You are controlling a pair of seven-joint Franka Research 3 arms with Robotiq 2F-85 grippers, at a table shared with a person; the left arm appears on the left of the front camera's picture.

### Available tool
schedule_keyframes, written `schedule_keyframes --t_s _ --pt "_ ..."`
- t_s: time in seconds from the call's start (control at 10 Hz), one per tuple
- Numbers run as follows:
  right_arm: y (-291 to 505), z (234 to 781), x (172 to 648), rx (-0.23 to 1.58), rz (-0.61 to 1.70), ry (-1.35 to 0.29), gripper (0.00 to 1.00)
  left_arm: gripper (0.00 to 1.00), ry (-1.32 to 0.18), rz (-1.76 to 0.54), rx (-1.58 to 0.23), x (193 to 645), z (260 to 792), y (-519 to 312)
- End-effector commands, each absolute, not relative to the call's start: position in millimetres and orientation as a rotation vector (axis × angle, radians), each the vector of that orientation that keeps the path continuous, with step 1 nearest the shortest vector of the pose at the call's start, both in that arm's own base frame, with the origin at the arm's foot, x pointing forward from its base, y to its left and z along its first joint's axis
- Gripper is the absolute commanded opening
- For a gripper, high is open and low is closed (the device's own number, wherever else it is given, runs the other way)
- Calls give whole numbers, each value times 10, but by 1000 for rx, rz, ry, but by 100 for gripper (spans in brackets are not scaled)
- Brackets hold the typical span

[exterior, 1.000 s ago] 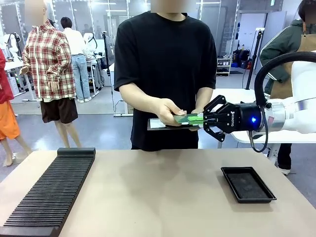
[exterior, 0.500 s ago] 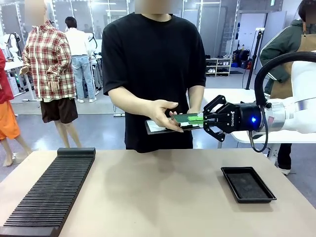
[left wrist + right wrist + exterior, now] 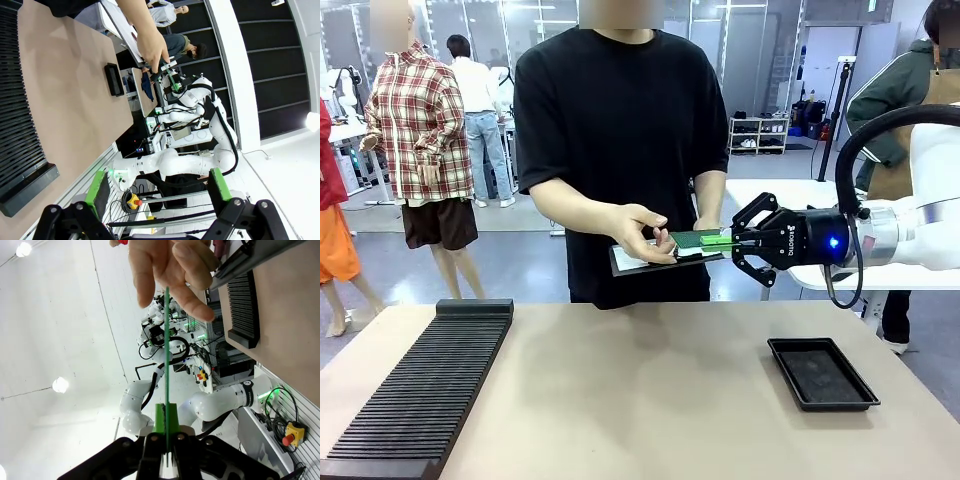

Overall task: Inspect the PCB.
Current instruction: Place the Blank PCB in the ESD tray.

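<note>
Green-padded right gripper (image 3: 728,240) jaws clamp the thin flat PCB (image 3: 694,239); left gripper (image 3: 159,191) jaws apart.

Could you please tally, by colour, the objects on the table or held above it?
Black: 3, the slotted rack, the tray, the clipboard
Green: 1, the PCB
Total: 4

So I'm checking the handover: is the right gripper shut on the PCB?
Shut on it: the right gripper pinches the PCB edge, green pads together.
</note>
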State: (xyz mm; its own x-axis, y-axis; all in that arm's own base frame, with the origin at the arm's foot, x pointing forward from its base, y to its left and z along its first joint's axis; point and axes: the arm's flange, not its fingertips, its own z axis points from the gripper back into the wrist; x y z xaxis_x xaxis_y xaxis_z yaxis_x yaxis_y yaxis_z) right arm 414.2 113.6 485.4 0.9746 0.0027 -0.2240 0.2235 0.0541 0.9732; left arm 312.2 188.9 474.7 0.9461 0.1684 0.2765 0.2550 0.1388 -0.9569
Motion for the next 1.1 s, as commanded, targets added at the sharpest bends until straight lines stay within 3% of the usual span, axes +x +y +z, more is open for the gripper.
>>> schedule_keyframes --t_s 0.0,0.4,0.6,1.0 --pt "1157 4891 4156 1510 -162 180 0 100 -347 -59 -1433 3118 4784 1899" --pt "1136 4854 4142 1510 -169 183 3 100 -347 -59 -1433 3118 4784 1899" --pt "805 4821 4046 1480 -118 109 3 100 -347 -59 -1433 3118 4784 1899" --pt "152 4633 3873 1196 -91 -23 3 100 -347 -59 -1433 3118 4784 1899"
